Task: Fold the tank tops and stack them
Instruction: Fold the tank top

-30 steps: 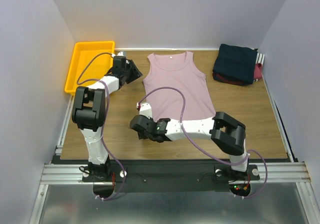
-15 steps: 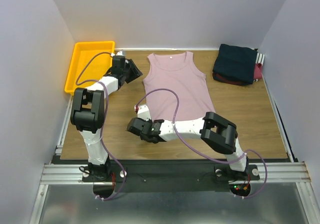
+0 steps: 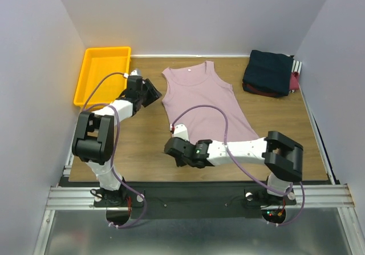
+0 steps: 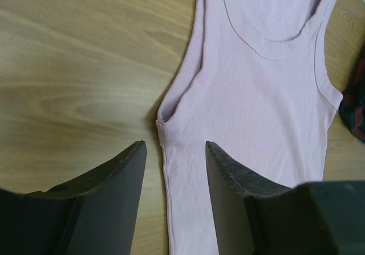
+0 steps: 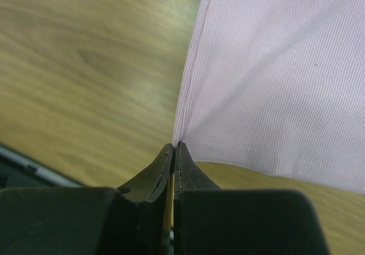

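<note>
We judge pink tank top (image 3: 202,98) light, limp, stretchy: take it by corners. Our right end effector (image 5: 173,148) pinches hem corner; left end effector (image 4: 174,152) gapes by armhole, holding nothing.

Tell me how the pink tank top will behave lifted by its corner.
Probably floppy: the pink tank top lies flat and thin, so it should drape from the right pincer. Likely stretchy: it pulls taut toward the pinch.

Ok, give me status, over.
Right pincer shut on pink tank top's near hem corner. Left pincer open, hovering by its armhole. Folded stack apart, far right corner.
</note>
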{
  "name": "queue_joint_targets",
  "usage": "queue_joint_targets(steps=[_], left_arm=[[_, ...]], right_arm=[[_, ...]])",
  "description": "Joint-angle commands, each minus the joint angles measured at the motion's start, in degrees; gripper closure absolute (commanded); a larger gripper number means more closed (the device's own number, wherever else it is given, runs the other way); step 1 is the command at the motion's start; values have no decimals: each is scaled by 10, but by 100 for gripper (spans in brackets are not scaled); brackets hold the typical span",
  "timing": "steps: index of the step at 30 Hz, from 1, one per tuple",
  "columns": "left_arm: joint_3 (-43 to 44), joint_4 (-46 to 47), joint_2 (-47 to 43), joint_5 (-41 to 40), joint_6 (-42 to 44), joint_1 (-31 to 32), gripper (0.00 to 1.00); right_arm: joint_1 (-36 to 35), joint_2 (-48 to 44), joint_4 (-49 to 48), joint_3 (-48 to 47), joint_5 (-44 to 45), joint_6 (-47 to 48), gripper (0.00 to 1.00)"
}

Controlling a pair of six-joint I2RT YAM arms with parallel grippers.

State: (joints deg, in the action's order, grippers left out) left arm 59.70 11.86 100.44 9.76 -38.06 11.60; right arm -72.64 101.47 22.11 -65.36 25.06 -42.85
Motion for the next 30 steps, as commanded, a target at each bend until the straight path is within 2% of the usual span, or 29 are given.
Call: queue_joint_targets(steps=[1,6,17,23,26,30], left_arm=[[-44,45,-53,-14,-9,23,42],[-57,40,-37,-27,-7,48,41],[-37,19,19,-66,-18,56,42],[-14,21,56,-69,-25,59,46],[-9,20,61,-81,-28,59,53],[1,8,56,-93,-25,59,76]], right_arm=[[-7,-57,-33,34,-54,-18,100],[-7,-79,-41,49,-60,-26,100],[-7,-76,-41,42,-62,-27,100],[-7,-75,-41,30,-63,-22,99],[-7,-70,-41,23,-70,-21,100],[-7,-53,-42,6,-91,-20,100]])
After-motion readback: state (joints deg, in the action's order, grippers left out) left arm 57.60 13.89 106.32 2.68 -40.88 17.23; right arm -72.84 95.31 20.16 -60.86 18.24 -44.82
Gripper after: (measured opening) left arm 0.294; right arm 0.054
